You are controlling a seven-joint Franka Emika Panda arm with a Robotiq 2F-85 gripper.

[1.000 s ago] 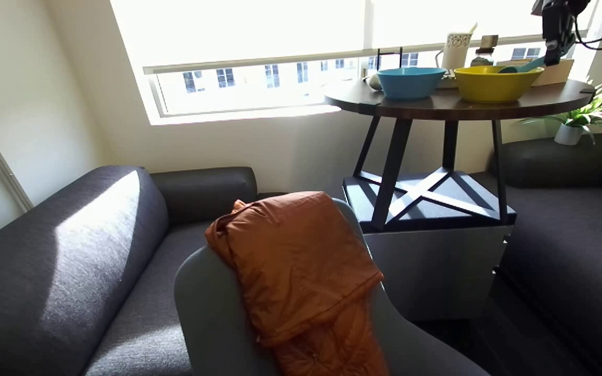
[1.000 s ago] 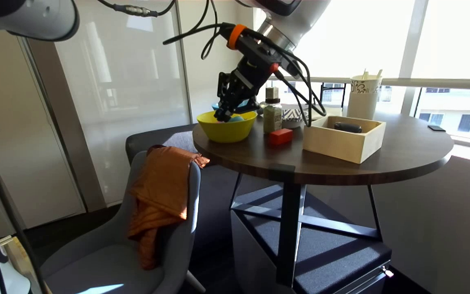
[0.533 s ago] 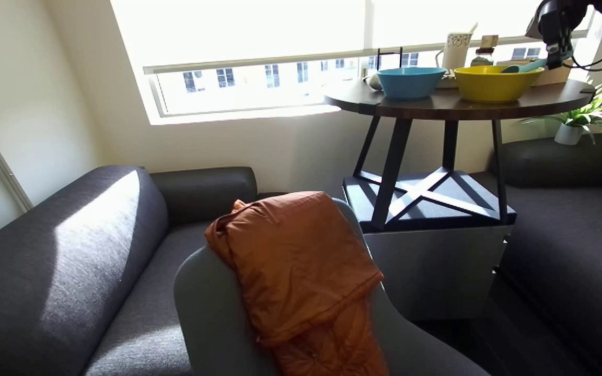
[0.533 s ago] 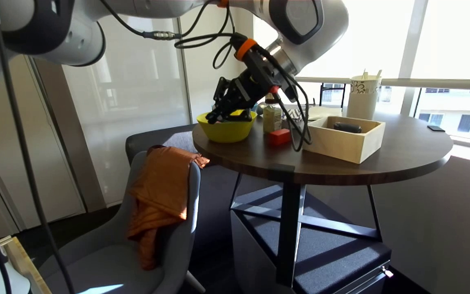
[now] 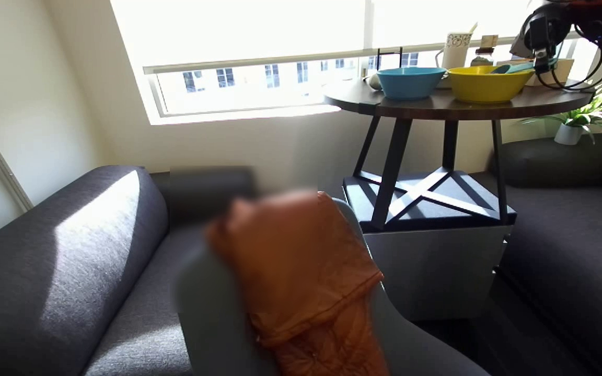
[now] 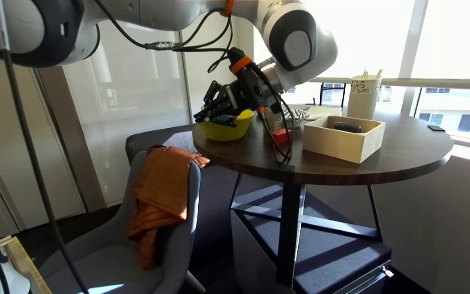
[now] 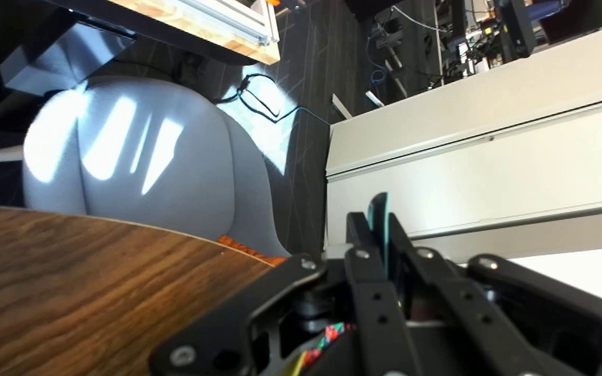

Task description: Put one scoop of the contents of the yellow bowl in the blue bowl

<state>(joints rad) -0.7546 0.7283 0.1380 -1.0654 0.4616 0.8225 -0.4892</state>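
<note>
The yellow bowl stands on the round table in both exterior views. The blue bowl stands beside it in an exterior view. My gripper is shut on the handle of a teal scoop, beside the yellow bowl's rim. The scoop's head dips inside the yellow bowl. In the wrist view, a dark, teal-edged part of the scoop shows between the fingertips of the gripper. Red and green contents and a yellow edge show below. The scoop's load is hidden.
On the dark round table stand a wooden box with a black object in it, a red block, a partly hidden bottle, a patterned bowl and a white cup. A chair with an orange jacket stands beside the table.
The gripper has swung to a flatter angle, moving left in both exterior views, with the scoop. The yellow bowl has slid slightly left in an exterior view. The blue bowl has not moved.
</note>
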